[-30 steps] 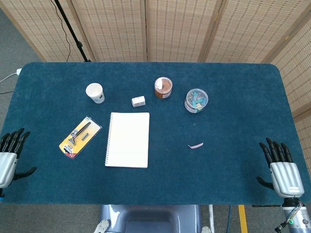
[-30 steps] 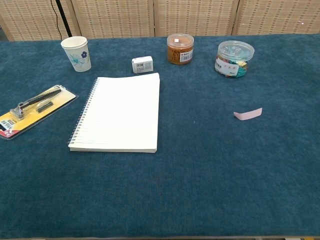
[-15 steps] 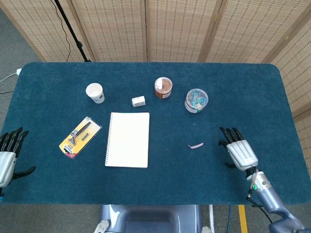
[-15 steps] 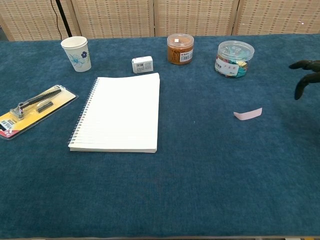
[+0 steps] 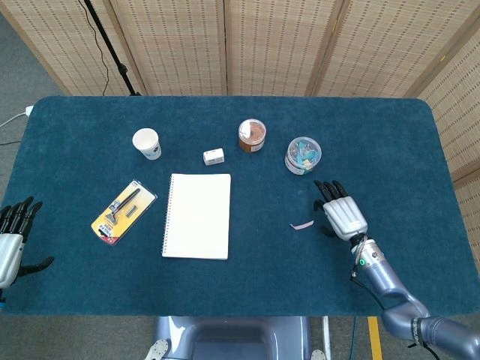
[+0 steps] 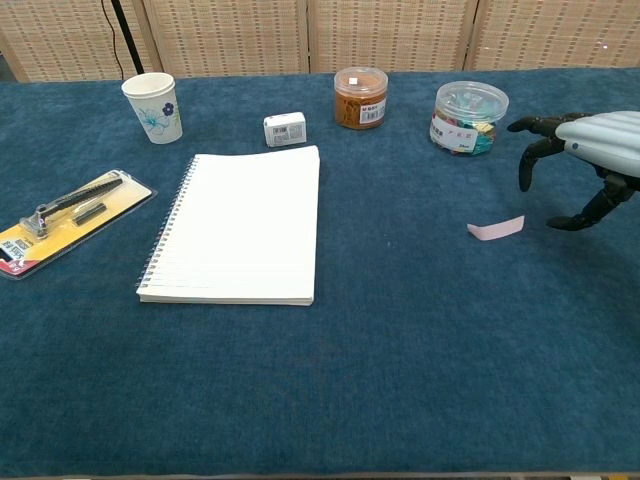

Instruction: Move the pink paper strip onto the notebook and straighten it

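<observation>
The small pink paper strip lies on the blue cloth, right of the white spiral notebook. My right hand hovers just right of the strip, palm down, fingers spread and curved, holding nothing. A gap shows between its fingertips and the strip. My left hand stays at the table's left front edge, fingers apart and empty; the chest view does not show it.
Behind the notebook stand a paper cup, a small white box, a brown-filled jar and a clear tub of clips close to my right hand. A yellow packaged razor lies left of the notebook.
My right hand has travelled from the front right table edge leftward and away from me, arriving beside the pink strip. The left hand and all objects stayed put.
</observation>
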